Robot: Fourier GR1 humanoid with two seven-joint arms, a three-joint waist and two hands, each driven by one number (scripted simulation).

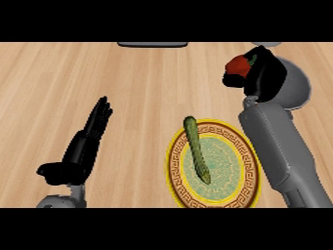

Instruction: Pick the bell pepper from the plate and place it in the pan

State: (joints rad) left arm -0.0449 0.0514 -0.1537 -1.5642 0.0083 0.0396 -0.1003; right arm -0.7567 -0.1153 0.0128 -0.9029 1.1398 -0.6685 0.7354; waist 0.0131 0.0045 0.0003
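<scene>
While the right hand [259, 73] curled round the red bell pepper [237, 64] at 1 o'clock, the plate [177, 173] (cucumber [197, 149] aboard) sat at 5; the left hand [86, 141] rested straight-fingered at 8.

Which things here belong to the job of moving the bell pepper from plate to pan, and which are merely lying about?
Belong to the job:
bell pepper, held in the right robot hand
plate
pan, beneath that hand

Lying about:
long green vegetable on the plate
left robot hand, open, resting
dark object at the counter's far edge
</scene>
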